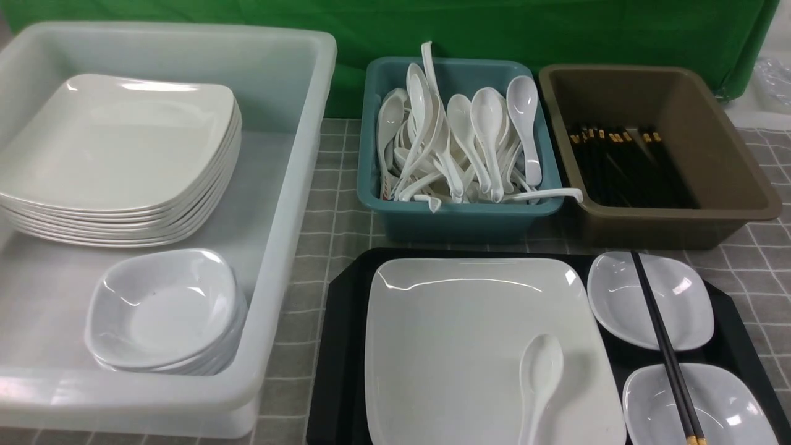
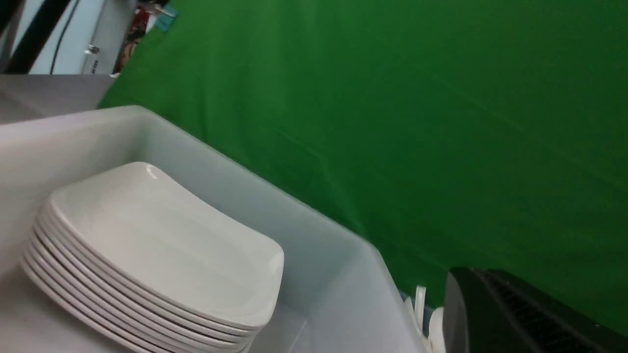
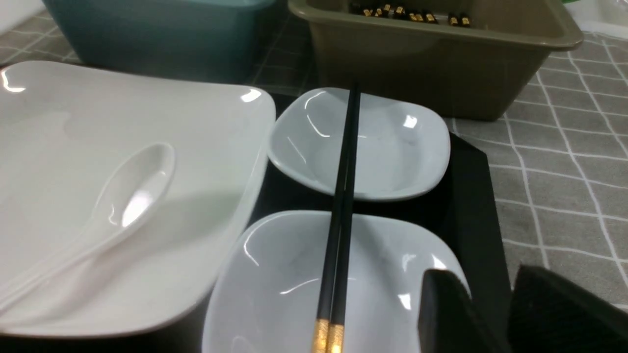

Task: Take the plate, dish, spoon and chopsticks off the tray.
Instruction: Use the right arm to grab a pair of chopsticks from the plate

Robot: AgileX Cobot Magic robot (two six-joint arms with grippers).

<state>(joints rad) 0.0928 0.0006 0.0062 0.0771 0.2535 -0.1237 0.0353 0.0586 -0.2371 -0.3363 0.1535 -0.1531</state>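
The black tray (image 1: 343, 346) lies at the front centre. On it is the large white square plate (image 1: 457, 346), with the white spoon (image 1: 539, 377) lying on its right part. To the right of the plate, two small white dishes (image 1: 649, 300) (image 1: 698, 405) sit on the tray. The black chopsticks (image 1: 664, 349) lie across both dishes. In the right wrist view my right gripper (image 3: 483, 274) is open and empty, over the nearer dish's (image 3: 294, 279) rim by the tray's right edge (image 3: 471, 196). Of my left gripper, both fingers show (image 2: 490, 314), shut together.
A big white tub (image 1: 290, 185) at left holds a stack of square plates (image 1: 117, 148) and stacked small dishes (image 1: 164, 309). A teal tub (image 1: 457, 213) of spoons and a brown tub (image 1: 667, 222) of chopsticks stand behind the tray. Grey checked cloth covers the table.
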